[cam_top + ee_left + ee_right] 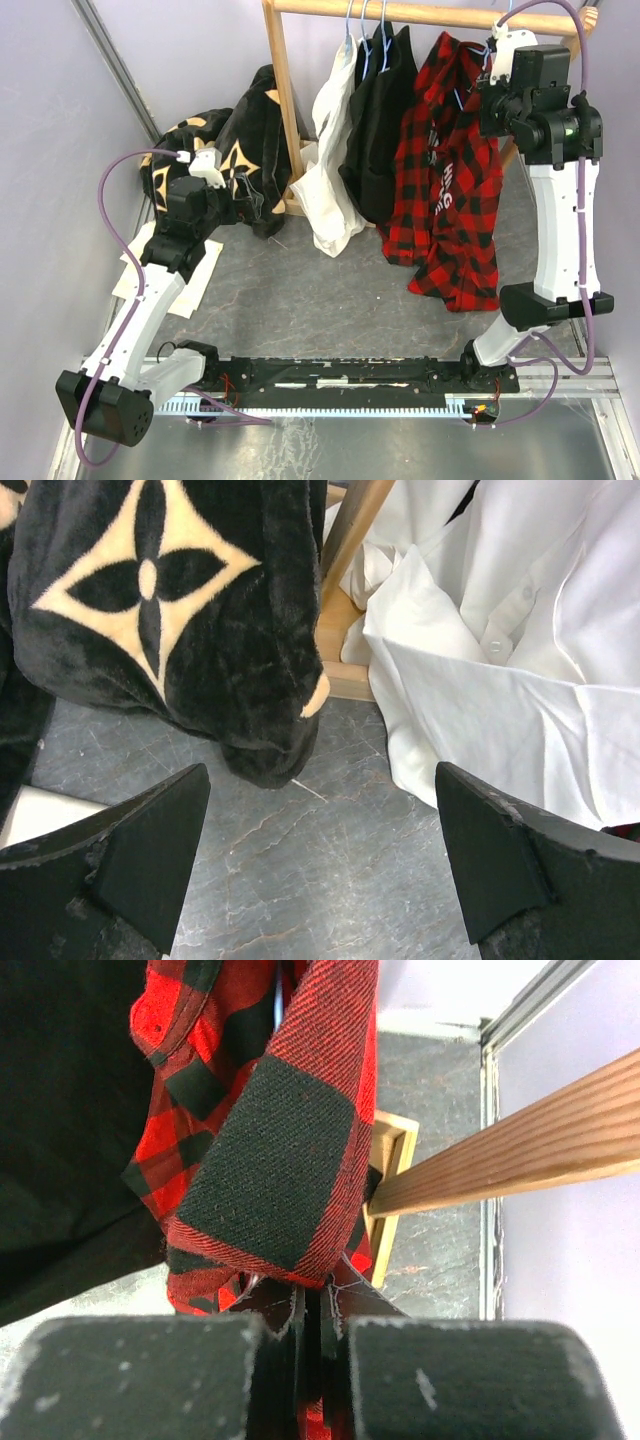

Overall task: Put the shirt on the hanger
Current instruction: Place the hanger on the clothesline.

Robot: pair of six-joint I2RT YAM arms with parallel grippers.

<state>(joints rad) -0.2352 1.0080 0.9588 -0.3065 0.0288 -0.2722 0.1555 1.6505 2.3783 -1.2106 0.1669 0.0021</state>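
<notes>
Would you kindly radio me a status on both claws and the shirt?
Left claw open, empty. Right claw shut on red-and-black plaid flannel shirt beside pale wooden rail. Black hanging garment close alongside.

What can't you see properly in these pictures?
Most of the hanger: top view, the shirt and right arm cover it.
The shirt's white lettering: top view, folds hide some, too small to read.
Tips of the right gripper: right wrist view, buried in plaid.
</notes>
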